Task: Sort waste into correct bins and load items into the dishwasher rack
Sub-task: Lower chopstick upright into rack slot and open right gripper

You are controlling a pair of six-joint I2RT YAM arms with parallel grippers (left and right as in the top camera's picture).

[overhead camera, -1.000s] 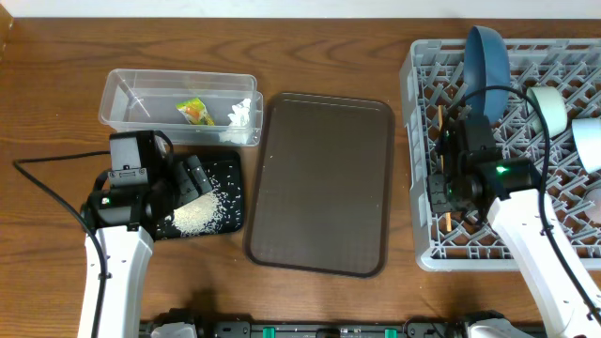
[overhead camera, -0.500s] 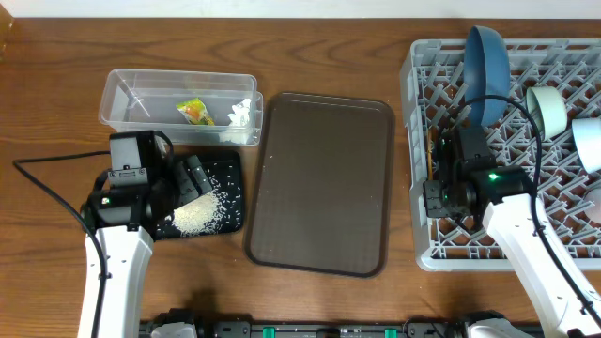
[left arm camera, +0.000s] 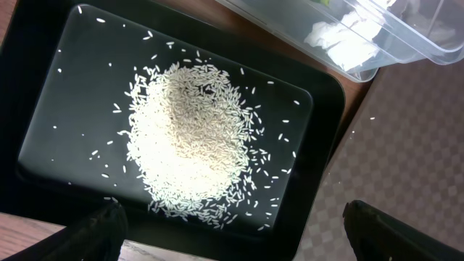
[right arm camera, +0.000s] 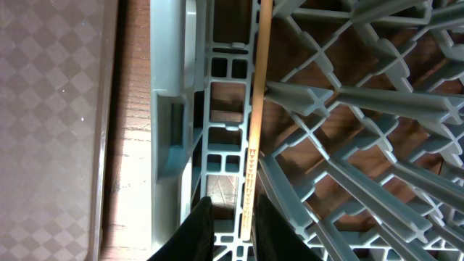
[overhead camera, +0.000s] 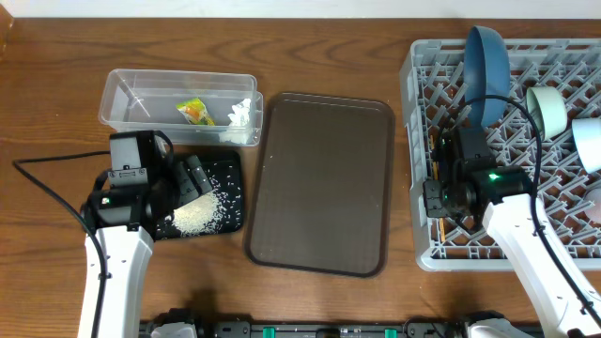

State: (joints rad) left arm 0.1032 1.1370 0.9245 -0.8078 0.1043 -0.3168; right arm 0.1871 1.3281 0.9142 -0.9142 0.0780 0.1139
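While the left gripper [left arm camera: 237, 228] is hovering over the black tray [overhead camera: 235, 161] in the left half of the tabletop, its fingers are standing spread wide and holding nothing. A heap of rice [left arm camera: 192, 138] is lying in the middle of that tray, with loose grains scattered around it. Just beyond, toward the far edge, the clear tub [overhead camera: 117, 105] is holding the yellow-orange wrapper [overhead camera: 194, 111] and the white tissue [overhead camera: 242, 114]. A brown serving tray [overhead camera: 319, 183] is sitting at mid-table.

Along the right edge, the grey rack [overhead camera: 418, 141] is carrying a dark blue dish [overhead camera: 488, 58] on edge, a pale green bowl [overhead camera: 549, 108] and a pale bowl [overhead camera: 590, 145]. The right gripper [right arm camera: 233, 226] is hanging over the rack's left side. Its fingers are standing slightly parted around the end of the chopstick [right arm camera: 257, 109], with a gap showing on one side. The stick is lying flat on the lattice.
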